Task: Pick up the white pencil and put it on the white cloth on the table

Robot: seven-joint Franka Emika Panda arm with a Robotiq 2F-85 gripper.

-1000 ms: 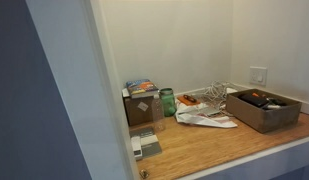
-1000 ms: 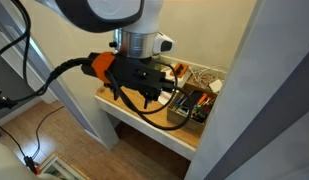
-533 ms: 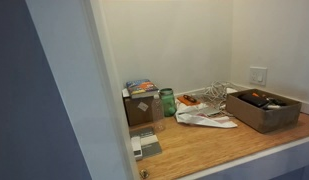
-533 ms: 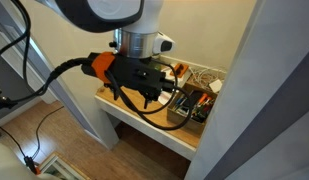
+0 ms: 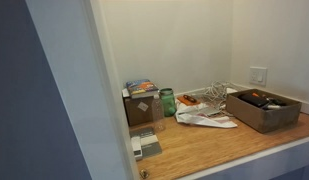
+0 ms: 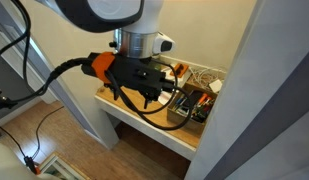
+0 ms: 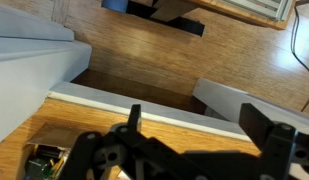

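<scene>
The white cloth [image 5: 206,119] lies crumpled on the light-brown wooden table [image 5: 229,148], between a green jar and an open cardboard box. I cannot make out the white pencil in any view. My gripper [image 6: 140,92] hangs over the table's front edge in an exterior view, apart from the cloth. In the wrist view the gripper [image 7: 199,125] has its two dark fingers spread wide with nothing between them, above the table's pale front edge [image 7: 104,103]. The arm does not show in the exterior view that faces the alcove.
A small cardboard box [image 5: 140,108] topped with colourful items, a green jar [image 5: 167,101], white cables [image 5: 216,93] and an orange item stand at the back. An open box [image 5: 262,109] sits at one side. Walls close the alcove in. Cables [image 6: 24,120] hang beside the arm.
</scene>
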